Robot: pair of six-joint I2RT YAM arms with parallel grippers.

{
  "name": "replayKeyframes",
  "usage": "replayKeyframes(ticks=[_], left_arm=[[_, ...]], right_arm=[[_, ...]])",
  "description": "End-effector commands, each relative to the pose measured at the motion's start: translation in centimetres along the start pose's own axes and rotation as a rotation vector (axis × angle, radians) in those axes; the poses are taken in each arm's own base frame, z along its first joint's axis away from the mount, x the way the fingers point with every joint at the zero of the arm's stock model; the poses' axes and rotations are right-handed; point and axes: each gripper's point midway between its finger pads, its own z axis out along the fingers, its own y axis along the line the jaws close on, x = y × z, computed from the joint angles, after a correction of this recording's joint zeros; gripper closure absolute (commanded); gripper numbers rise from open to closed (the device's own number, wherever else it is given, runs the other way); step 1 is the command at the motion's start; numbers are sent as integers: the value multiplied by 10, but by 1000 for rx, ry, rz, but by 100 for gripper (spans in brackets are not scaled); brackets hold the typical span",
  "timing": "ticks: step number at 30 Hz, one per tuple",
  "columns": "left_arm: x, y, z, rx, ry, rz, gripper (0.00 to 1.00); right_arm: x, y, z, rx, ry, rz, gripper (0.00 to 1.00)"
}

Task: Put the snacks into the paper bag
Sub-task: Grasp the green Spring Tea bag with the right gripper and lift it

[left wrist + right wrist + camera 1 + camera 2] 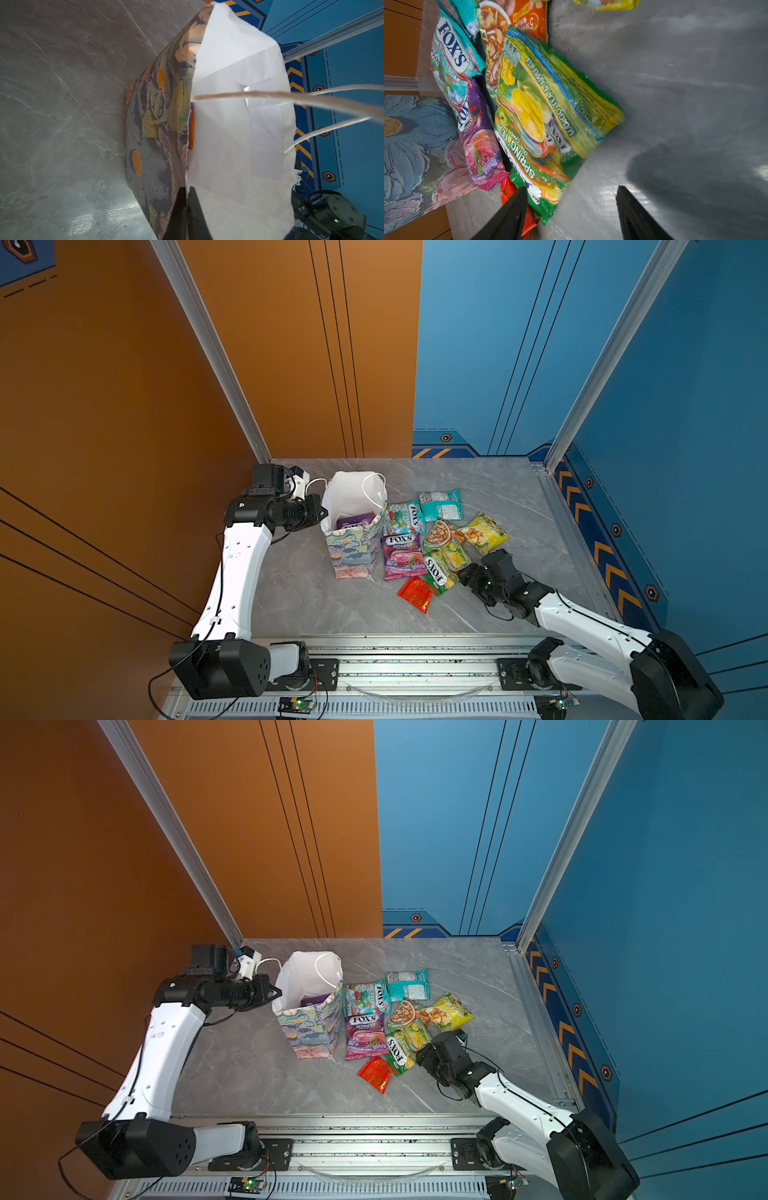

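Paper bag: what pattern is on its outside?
Painted pastel flowers with orange centres cover the paper bag, clearest in the left wrist view.

My grey marble-veined bench (299,601) carries the upright floral paper bag (353,549). Just beside the bag lie a purple FOX'S packet (402,558) and a teal FOX'S packet (405,516); a red foil packet (417,594) lies near it, a yellow chip bag (487,533) farther off.

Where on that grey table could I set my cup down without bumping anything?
Bare table lies in front of the paper bag and red packet, toward the rail. More lies behind the teal packet and yellow chip bag. Crowded: just right of the bag, where snacks overlap up to the right gripper.
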Motion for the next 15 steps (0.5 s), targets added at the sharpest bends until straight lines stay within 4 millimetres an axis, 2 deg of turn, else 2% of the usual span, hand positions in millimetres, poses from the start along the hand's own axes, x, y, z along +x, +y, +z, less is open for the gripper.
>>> replayKeyframes(ticks=[1,15], left_arm=[[-5,-12,-4,47,-30,23,100],[-5,-13,-5,51,-33,26,100]], right_arm=[[1,9,7,-33,-2,31,30],[3,9,34,-22,0,81,32]])
